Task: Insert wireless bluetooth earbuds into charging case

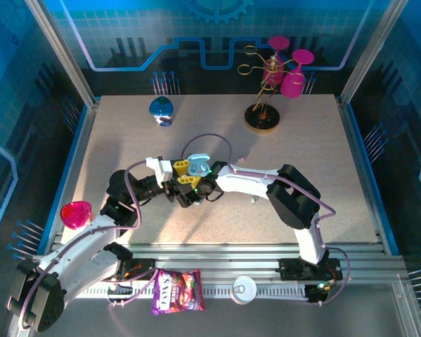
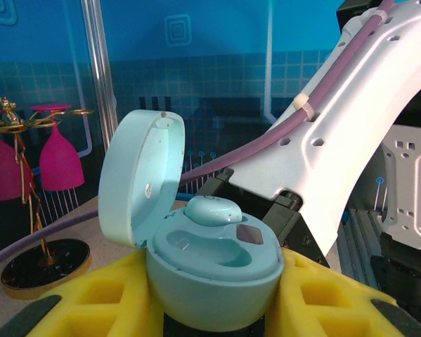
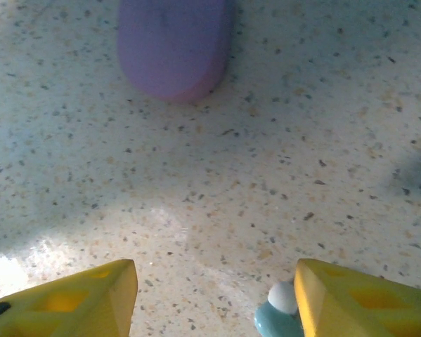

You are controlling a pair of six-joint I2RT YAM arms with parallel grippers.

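Left tool (image 2: 214,295) clamped; right tool (image 3: 214,288) spread, pointing downward.

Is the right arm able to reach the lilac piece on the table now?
Probably yes: the right tool is open, and only bare table lies between it and the lilac piece ahead.

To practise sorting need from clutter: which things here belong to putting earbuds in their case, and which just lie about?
Job: pale blue charging case, earbud in it, second earbud, left claw holding the case.
Lying about: pink glasses on gold rack, sweets bag, tin can.
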